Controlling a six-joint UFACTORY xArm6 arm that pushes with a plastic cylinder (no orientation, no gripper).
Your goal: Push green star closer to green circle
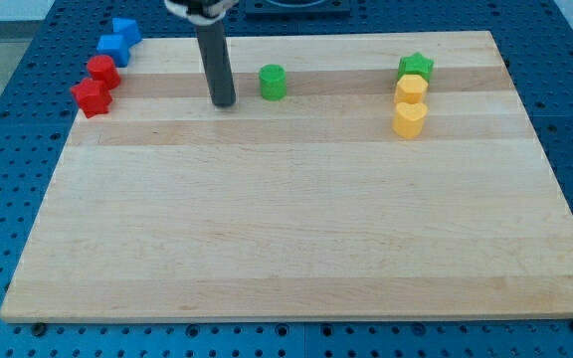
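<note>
The green star (416,67) lies near the view's top right on the wooden board (296,239). The green circle (273,82) stands near the top middle, well to the left of the star. My tip (224,102) rests on the board just left of the green circle, with a small gap between them. It is far to the left of the green star.
A yellow hexagon-like block (411,89) touches the star from below, and a yellow heart (409,119) sits under that. At the top left are a red circle (102,71), a red star (91,96) and two blue blocks (125,31) (112,48).
</note>
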